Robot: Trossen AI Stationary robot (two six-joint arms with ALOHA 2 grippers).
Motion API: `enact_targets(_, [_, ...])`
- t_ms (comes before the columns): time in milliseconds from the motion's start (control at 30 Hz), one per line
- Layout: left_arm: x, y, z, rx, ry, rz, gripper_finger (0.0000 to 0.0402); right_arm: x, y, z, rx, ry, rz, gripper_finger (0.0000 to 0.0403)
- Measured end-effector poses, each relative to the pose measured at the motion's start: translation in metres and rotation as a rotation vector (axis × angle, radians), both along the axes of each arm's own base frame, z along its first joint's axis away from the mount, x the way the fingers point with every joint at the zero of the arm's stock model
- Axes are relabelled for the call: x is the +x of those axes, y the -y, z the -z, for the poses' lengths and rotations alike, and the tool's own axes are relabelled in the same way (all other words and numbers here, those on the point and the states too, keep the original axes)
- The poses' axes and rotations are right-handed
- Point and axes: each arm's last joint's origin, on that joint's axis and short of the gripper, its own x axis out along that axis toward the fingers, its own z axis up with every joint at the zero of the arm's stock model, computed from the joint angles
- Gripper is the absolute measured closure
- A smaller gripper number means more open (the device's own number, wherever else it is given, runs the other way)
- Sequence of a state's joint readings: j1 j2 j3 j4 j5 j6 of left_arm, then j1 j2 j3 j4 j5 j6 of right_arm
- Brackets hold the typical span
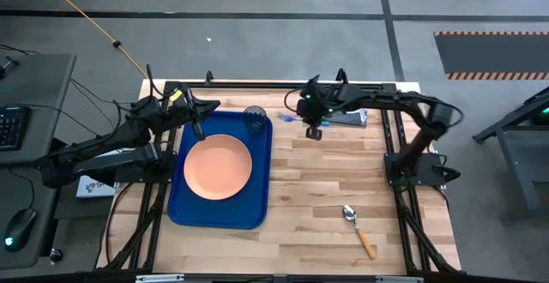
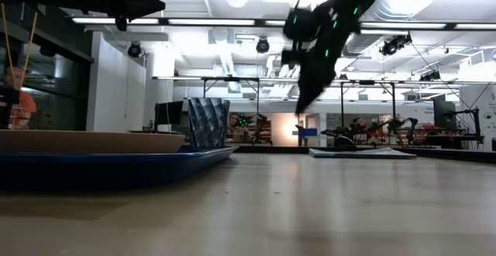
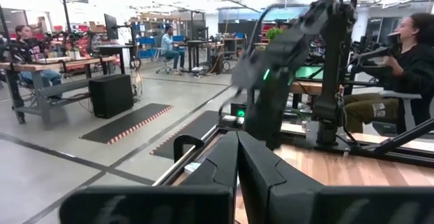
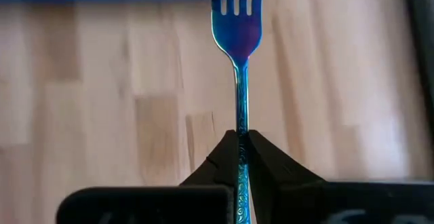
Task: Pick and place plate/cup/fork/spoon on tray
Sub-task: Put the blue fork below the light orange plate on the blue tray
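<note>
Blue fork (image 4: 238, 61) clamped in right jaws beside tray (image 1: 176, 206); left jaws together.

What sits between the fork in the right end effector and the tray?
Nothing visible. The right end effector grips the fork by its handle just off the tray's far right corner; only bare table lies between. On the tray, the plate and cup leave the front of its right strip free.

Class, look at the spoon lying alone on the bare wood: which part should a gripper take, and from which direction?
Probably the orange handle, from straight above. The spoon lies flat near the table's front right, with nothing beside it. The slim handle fits between two fingers set across it; the rounded metal bowl would likely slip. The right gripper is shut on the fork, so it must first put that down.
</note>
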State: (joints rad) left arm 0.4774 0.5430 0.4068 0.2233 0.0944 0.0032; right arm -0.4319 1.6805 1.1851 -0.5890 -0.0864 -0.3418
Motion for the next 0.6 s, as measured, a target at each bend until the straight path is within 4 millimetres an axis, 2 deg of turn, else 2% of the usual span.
enact_targets(100, [0.000, 0.000, 0.001, -0.004, -0.008, 0.000, 0.0402, -0.006, -0.012, -0.027, -0.048, 0.084, -0.004, 0.0401])
enact_targets(233, [0.000, 0.000, 0.002, -0.009, -0.020, 0.000, 0.0401, -0.015, -0.028, -0.047, -0.110, 0.291, -0.037, 0.0401])
enact_targets(300, [0.000, 0.000, 0.002, -0.009, -0.020, 0.000, 0.0401, -0.019, -0.036, -0.046, -0.139, 0.423, -0.047, 0.0402])
enact_targets(467, [0.003, -0.001, 0.001, -0.003, -0.007, 0.001, 0.0402, -0.020, -0.053, -0.030, -0.172, 0.803, -0.073, 0.0402])
enact_targets(600, [0.013, -0.007, 0.004, -0.006, -0.007, 0.002, 0.0401, -0.013, -0.063, -0.023, -0.200, 0.959, -0.052, 0.0402])
